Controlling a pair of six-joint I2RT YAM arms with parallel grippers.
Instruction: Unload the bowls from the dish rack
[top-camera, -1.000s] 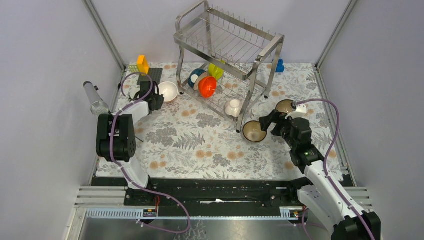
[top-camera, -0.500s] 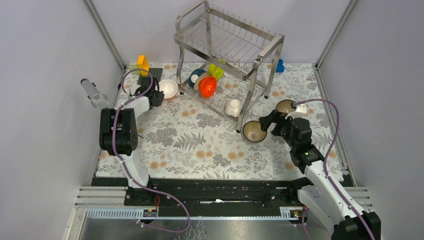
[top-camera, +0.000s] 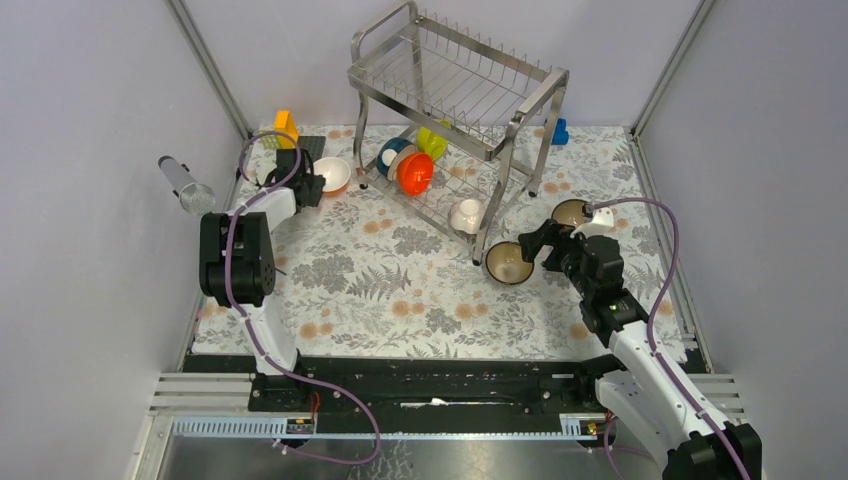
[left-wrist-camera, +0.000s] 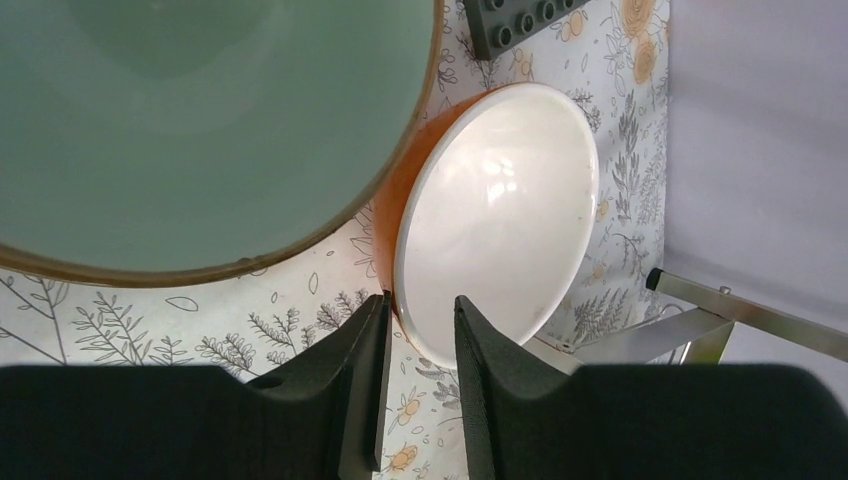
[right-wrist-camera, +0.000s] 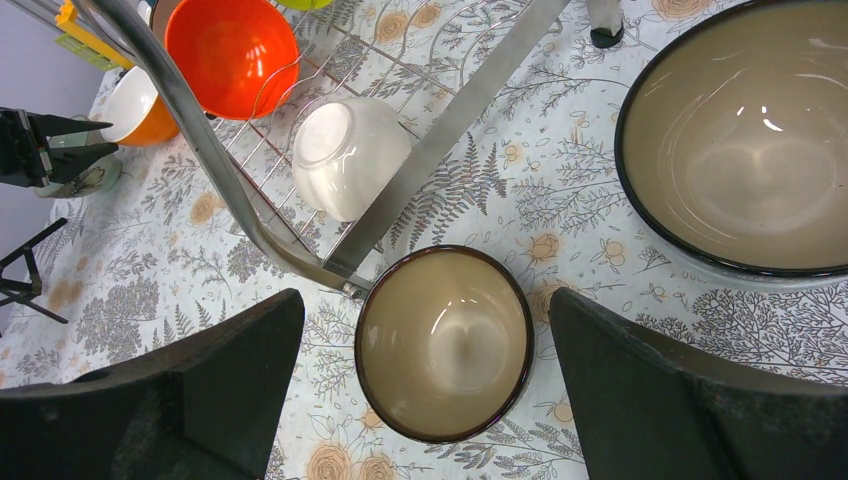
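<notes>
Where the left gripper (left-wrist-camera: 420, 320) reaches, its two black fingers (left-wrist-camera: 365, 370) straddle the thin rim of a glossy bowl (left-wrist-camera: 500, 220). This bowl is white inside and orange outside, and sits upright just ahead of the fingertips. They merely flank the rim and do not pinch it. Up and to the left of that hand, a wide pale green bowl (left-wrist-camera: 200, 120) with a brown lip sits close against the glossy bowl's orange side. A grey studded block (left-wrist-camera: 520, 20) lies beyond, and the wall (left-wrist-camera: 760, 150) rises close on the hand's right.

The right gripper (right-wrist-camera: 425, 295) stands spread wide, holding nothing. Its fingers are above and short of a small round brown bowl (right-wrist-camera: 445, 340) with a dark rim, which sits upright on the flowered cloth (right-wrist-camera: 600, 240). That bowl's far edge sits just beside a foot of the shiny steel wire rack (right-wrist-camera: 470, 110). To this hand's right lies a larger brown bowl (right-wrist-camera: 740, 140). Ahead, on the rack's lower shelf, a smooth white bowl (right-wrist-camera: 350, 155) shows its underside and an orange bowl (right-wrist-camera: 230, 50) stands on edge. Bare cloth spreads to the hand's left.
</notes>
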